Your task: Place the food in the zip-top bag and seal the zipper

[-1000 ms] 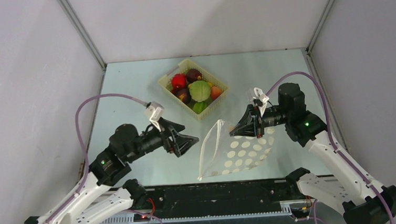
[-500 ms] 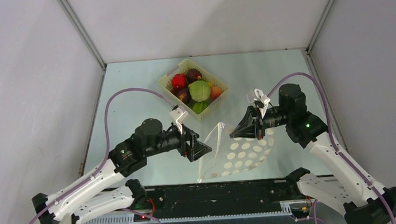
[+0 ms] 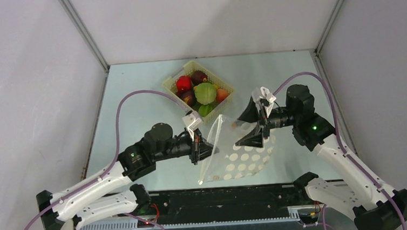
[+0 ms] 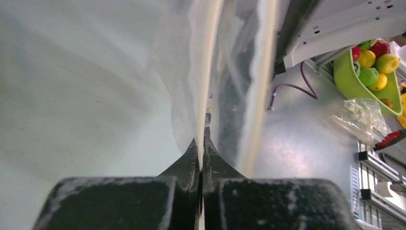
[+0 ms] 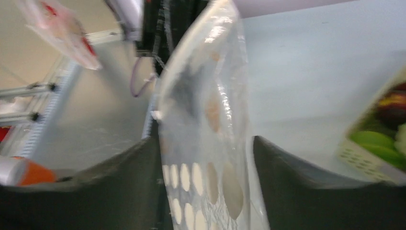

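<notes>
Top external view, from where I stand: the left end effector [image 3: 203, 146] reaches in from 8 o'clock, its jaws pressed together on the clear left edge of the zip-top bag [image 3: 239, 157]. The left wrist view confirms the pinch, with thin film caught between the two black fingers. That edge runs roughly from 1 o'clock down to 7 o'clock, and the grip sits about midway along it.

Straight up at 12 o'clock from that pinch, the food [image 3: 205, 93] sits piled in the pale basket [image 3: 173, 84] at the far middle of the counter [image 3: 136, 109]. None of it is in the bag.

The bag itself is lifted partly off the counter, its polka-dot panel sagging toward 4 o'clock.

Further right, the right end effector [image 3: 250, 126] comes in from 3 o'clock with its jaws spread. The bag's film hangs in the gap between them, as the right wrist view shows, and nothing is clamped.

From this one the basket lies at about 10 o'clock, about as near as it is to the left. I judge the right arm, being free, the likelier to fetch food while the left holds the bag.
</notes>
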